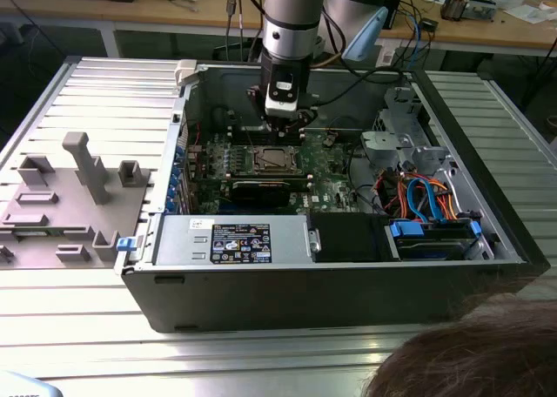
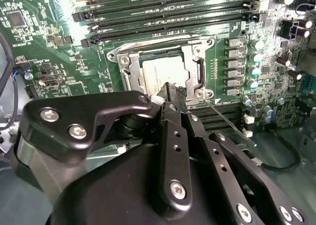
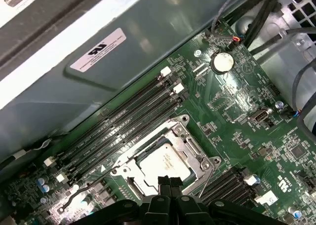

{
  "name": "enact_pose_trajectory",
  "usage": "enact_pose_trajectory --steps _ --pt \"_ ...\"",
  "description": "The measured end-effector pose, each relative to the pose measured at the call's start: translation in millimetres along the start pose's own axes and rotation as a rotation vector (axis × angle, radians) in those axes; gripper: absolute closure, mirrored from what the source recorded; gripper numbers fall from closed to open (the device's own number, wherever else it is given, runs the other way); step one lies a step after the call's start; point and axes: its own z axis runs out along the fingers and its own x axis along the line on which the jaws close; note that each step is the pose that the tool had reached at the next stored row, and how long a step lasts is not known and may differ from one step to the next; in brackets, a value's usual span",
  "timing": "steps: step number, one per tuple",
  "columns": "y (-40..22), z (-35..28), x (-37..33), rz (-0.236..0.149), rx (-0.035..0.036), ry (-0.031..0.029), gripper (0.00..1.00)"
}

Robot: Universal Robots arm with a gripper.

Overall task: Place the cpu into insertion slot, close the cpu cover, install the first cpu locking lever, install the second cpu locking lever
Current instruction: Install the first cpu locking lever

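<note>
Tool (image 3: pixel 170 181) clenched on nothing, tips together just over the cover (image 3: pixel 196 151) edge, likely to press it flat; cpu (image 3: pixel 165 161) sits mid-board (image 3: pixel 237 101) under the cover's window, one lever (image 2: pixel 227 120) swung clear

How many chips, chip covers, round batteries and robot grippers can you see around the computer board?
cpu: 1
cpu cover: 1
round battery: 1
gripper: 1
Total: 4
</note>
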Motion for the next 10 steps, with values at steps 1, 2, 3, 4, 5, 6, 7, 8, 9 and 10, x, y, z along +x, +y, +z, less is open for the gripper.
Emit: enact_pose_trajectory --steps 1,2,3,4,5,6,7,8,9,10 --pt "0.0 0.0 0.0 -0.014 0.0003 -0.0002 0.89" --pt "0.0 0.0 0.0 -0.021 0.0004 -0.0004 0.89" --pt "0.0 0.0 0.0 -0.029 0.0006 -0.0006 0.89" --pt "0.0 0.0 0.0 -0.039 0.0008 -0.0007 0.89" --pt "0.0 0.0 0.0 -0.046 0.0010 -0.0009 0.89" --pt "0.0 0.0 0.0 -0.056 0.0011 -0.0011 0.89" --pt "0.0 0.0 0.0 -0.066 0.0013 -0.0013 0.89" --pt "0.0 0.0 0.0 -0.073 0.0015 -0.0014 0.89" --pt "0.0 0.0 0.0 -0.080 0.0016 -0.0016 0.89" --pt "0.0 0.0 0.0 -0.087 0.0018 -0.0017 0.89"
